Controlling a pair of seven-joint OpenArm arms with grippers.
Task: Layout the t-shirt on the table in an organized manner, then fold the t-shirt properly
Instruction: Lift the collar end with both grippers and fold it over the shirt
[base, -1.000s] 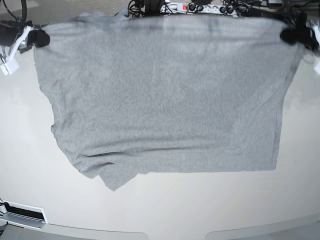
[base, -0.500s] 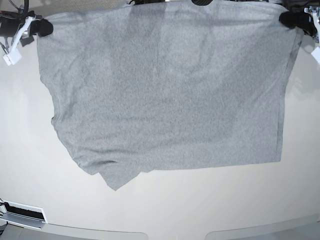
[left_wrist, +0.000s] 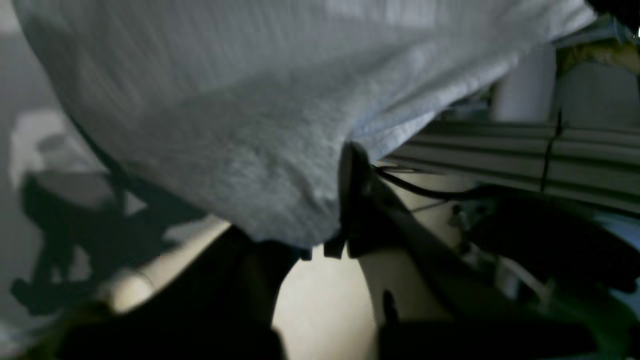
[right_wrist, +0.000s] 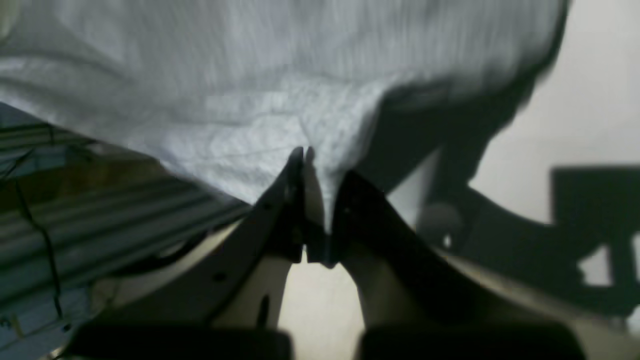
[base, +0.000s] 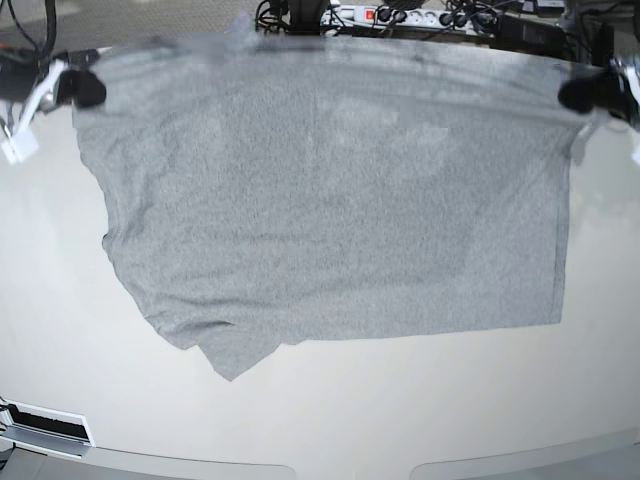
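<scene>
The grey t-shirt (base: 330, 200) hangs stretched by its two far corners, its lower part lying on the off-white table (base: 350, 420), plain side up. My right gripper (base: 85, 88) is shut on the far-left corner. My left gripper (base: 585, 92) is shut on the far-right corner. Up close, the left gripper (left_wrist: 347, 165) pinches the t-shirt (left_wrist: 225, 100) at its edge. The right gripper (right_wrist: 320, 170) has a fold of the t-shirt (right_wrist: 250, 75) between its dark fingers. A sleeve flap points toward the near left.
A power strip (base: 400, 15) and tangled cables lie behind the table's far edge. A white slotted fixture (base: 45, 428) sits at the near-left corner. A ribbed aluminium rail (left_wrist: 525, 150) runs behind the left gripper.
Both grippers have kept the shirt's far edge up at about the same height; it is now blurred with motion. The near hem has stayed in place on the table.
</scene>
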